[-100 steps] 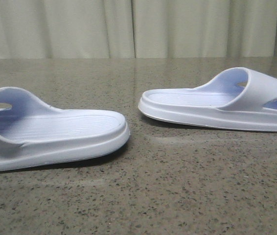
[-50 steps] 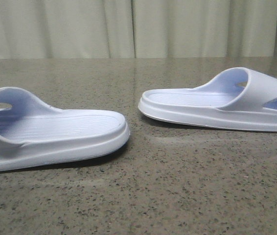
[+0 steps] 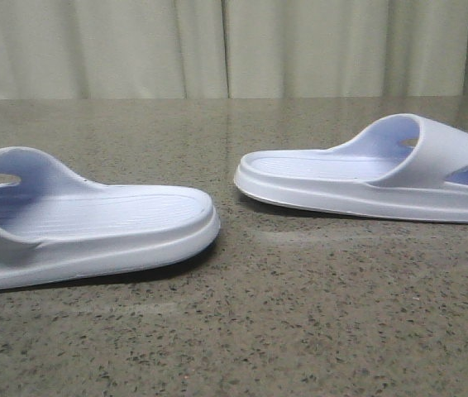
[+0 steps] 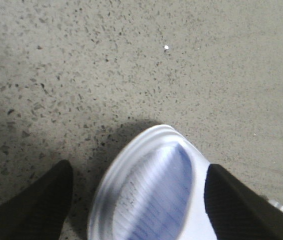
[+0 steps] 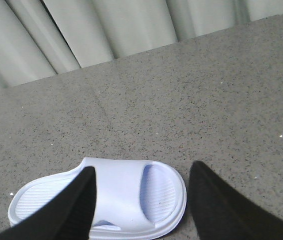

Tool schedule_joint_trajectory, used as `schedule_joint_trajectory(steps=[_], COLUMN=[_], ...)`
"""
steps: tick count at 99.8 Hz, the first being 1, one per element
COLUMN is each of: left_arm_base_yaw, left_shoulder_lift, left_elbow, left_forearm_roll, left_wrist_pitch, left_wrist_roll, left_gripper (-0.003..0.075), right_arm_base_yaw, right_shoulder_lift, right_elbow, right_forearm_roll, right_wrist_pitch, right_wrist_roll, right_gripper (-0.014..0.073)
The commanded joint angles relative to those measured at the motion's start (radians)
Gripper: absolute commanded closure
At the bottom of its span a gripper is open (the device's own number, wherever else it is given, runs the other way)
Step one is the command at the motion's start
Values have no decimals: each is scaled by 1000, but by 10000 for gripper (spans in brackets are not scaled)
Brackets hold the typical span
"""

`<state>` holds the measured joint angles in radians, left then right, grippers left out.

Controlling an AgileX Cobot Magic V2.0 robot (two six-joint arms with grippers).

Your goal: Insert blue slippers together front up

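**Both pincers spread over the slippers, no grasp yet**

Pale curtains behind, speckled grey counter (image 3: 300,331) below. Two blue slippers lying sole-down and well apart: left slipper (image 3: 93,223) at the near left with its heel end toward the middle, right slipper (image 3: 366,178) farther back on the right with its heel end also toward the middle. Left pincer (image 4: 136,200) released, dark fingers (image 4: 36,200) straddling the rounded end of the left slipper (image 4: 151,190), apparently low and close over it. Right pincer (image 5: 141,200) also released, fingers (image 5: 216,200) either side of the strap of the right slipper (image 5: 106,197), seemingly higher above it.

Best done by centring each pincer across the slipper's width before closing, squeezing the foam sides evenly to avoid twisting, then lifting both level before bringing them together with fronts upward. Risk, likely: soft foam deforming and slipping from an off-centre pinch.

Against the earlier front views: slippers in the same places, no visible shift on the counter.
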<state>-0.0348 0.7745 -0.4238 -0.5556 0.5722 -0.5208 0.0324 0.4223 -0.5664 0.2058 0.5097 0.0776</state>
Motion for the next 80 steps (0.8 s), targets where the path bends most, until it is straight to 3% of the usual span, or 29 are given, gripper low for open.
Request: schedule_joint_trajectory(steps=[1,53,80], left_arm_base_yaw=[-5,-5,-5], left_shoulder_lift=[28,85,85], left_elbow=[-23,-23,-23], left_forearm_roll=[-21,-158,-172], left_wrist_pitch=[-53,-38,-5], left_wrist_roll=[1,131,131], left_gripper=[248,258,258], right_arm_base_yaw=[1,1,1], right_shoulder_lift=[14,14,14], right_elbow=[-35,-35,-35], right_forearm_roll=[7,7,7], right_wrist_pitch=[-85,-85,-89], right_wrist_roll=[1,1,1], right_gripper=[243,243,243])
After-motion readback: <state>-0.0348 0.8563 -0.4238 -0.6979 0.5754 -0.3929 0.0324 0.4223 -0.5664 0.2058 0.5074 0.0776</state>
